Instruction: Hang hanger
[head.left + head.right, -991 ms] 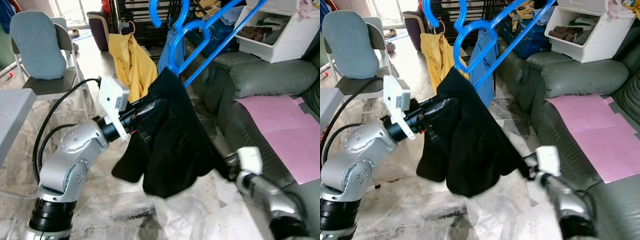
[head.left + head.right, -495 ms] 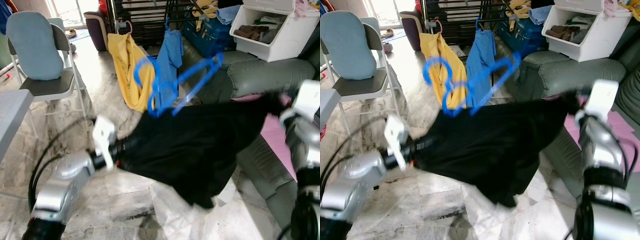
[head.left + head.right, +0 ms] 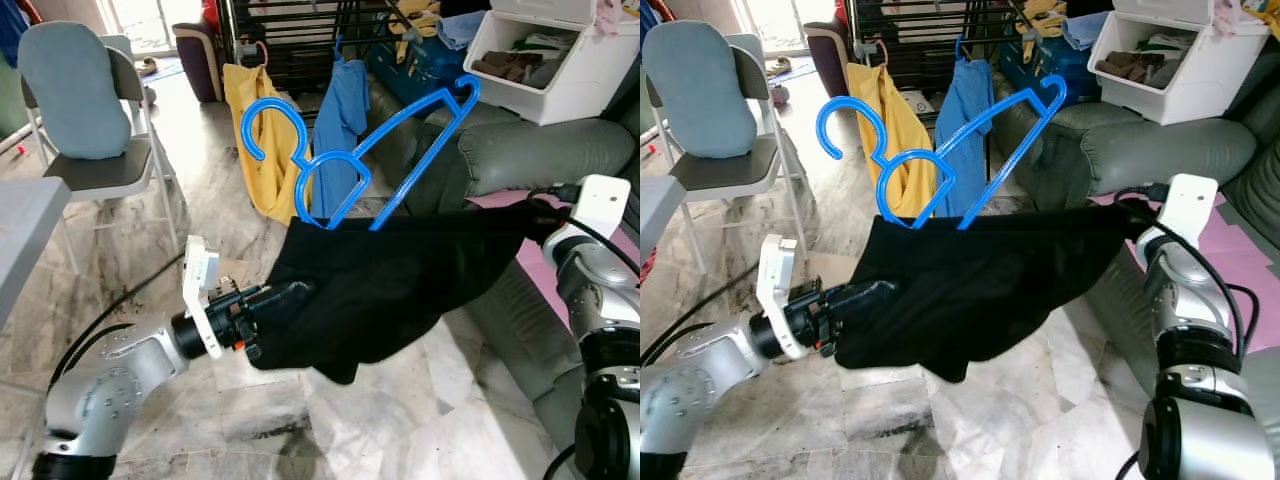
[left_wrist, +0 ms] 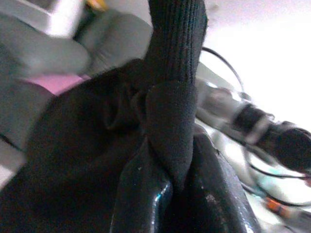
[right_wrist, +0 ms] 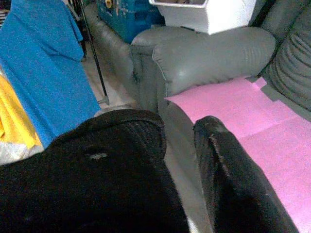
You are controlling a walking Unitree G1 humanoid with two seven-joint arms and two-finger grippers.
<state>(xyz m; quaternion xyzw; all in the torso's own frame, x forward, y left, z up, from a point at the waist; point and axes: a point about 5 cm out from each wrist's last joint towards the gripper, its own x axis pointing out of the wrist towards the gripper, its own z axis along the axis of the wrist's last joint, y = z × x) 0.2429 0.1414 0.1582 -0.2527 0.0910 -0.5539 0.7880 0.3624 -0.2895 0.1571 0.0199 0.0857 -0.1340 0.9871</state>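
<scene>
above the marble floor, the left pincer pinches a black garment, one finger of the open right one holding it level, the blue hanger slanting hook-left.

Daylight enters from the far doorway behind the chair, washing the marble floor there with pale glare, while the nearer room is evenly and softly lit. Both eye views are sharp, with soft shadow under the black garment. The left wrist view is blurred and blown out to white behind the cloth; the right wrist view is slightly soft.
</scene>
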